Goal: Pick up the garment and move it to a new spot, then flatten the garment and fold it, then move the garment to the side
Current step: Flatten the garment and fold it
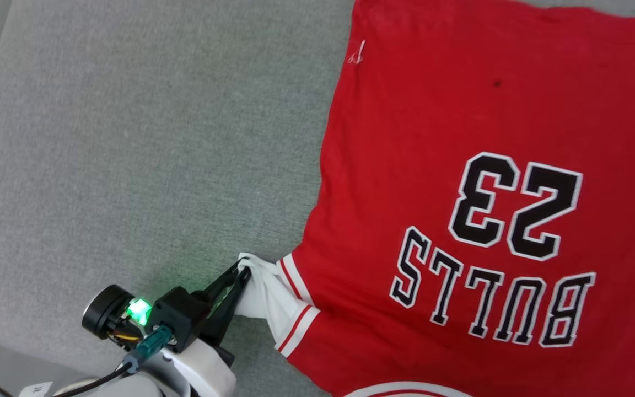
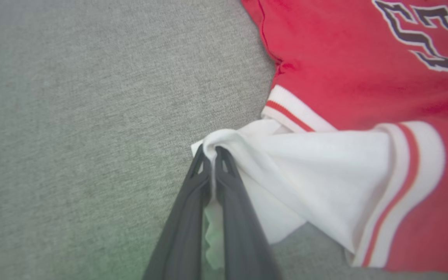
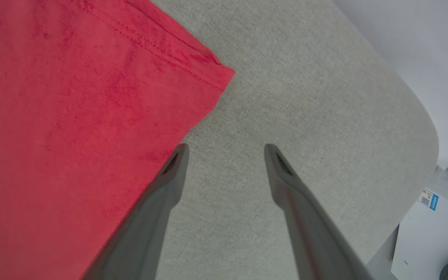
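Note:
The garment (image 1: pixel 461 138), a red jersey T-shirt with a black-and-white "23", lies spread print-up on the grey cloth surface, filling the right of the head view. Its white sleeve (image 1: pixel 270 298) with red-striped trim points toward the lower left. My left gripper (image 1: pixel 245 271) is shut on the bunched tip of that sleeve; the left wrist view shows the white cloth (image 2: pixel 325 167) pinched between the closed fingers of the left gripper (image 2: pixel 209 153). My right gripper (image 3: pixel 226 149) stands open over bare grey cloth, just beside the garment's red hem corner (image 3: pixel 220 74), with nothing between its fingers.
The grey padded surface (image 1: pixel 146 138) stretches wide to the left of the shirt. In the right wrist view its rounded edge (image 3: pixel 422 116) drops off at the right, with a white box (image 3: pixel 434 229) and pale floor beyond.

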